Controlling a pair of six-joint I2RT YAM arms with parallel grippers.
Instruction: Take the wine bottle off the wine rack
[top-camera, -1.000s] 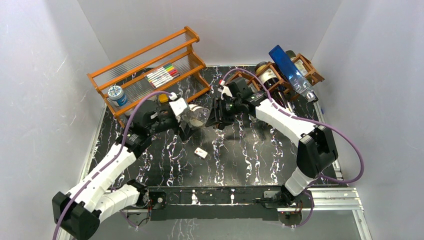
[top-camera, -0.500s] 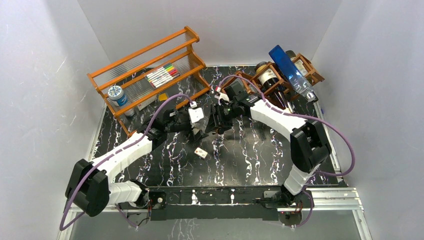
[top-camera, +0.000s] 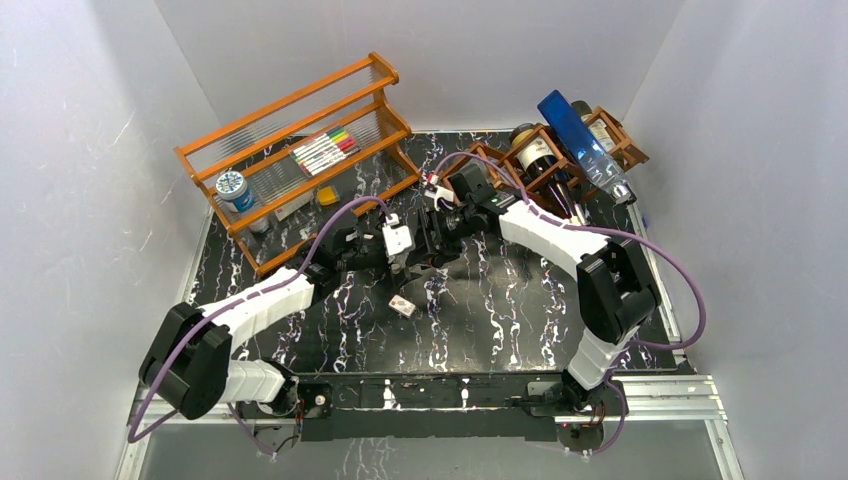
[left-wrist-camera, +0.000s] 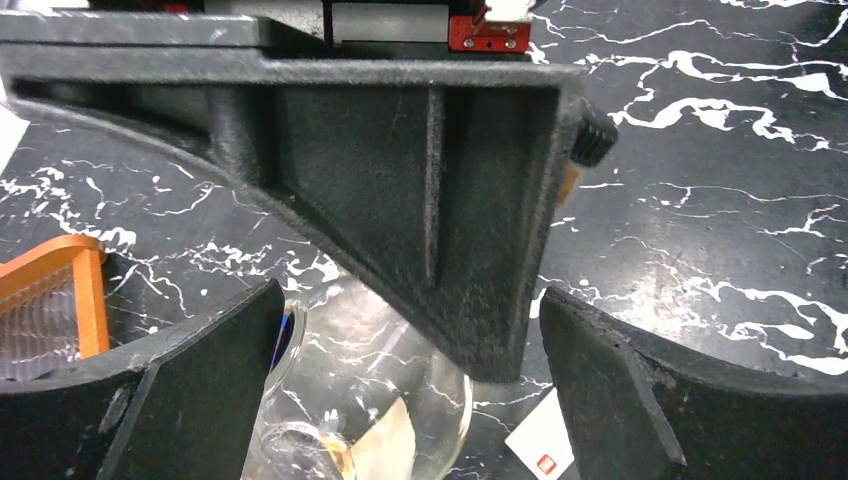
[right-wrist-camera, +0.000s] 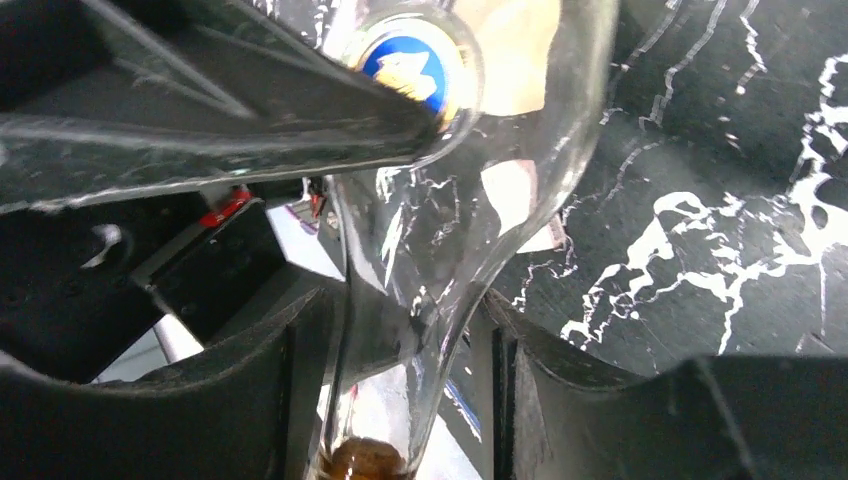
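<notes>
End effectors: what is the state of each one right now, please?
Left end effector: open, holding nothing.
Right end effector: opening around the bottle neck.

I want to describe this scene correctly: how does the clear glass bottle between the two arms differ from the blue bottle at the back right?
The clear bottle is colourless glass, while the blue bottle is deep blue. The clear bottle is away from the wine rack, while the blue bottle lies slanted on top of it. The right tool is opening around the clear bottle's neck; no tool touches the blue bottle.
</notes>
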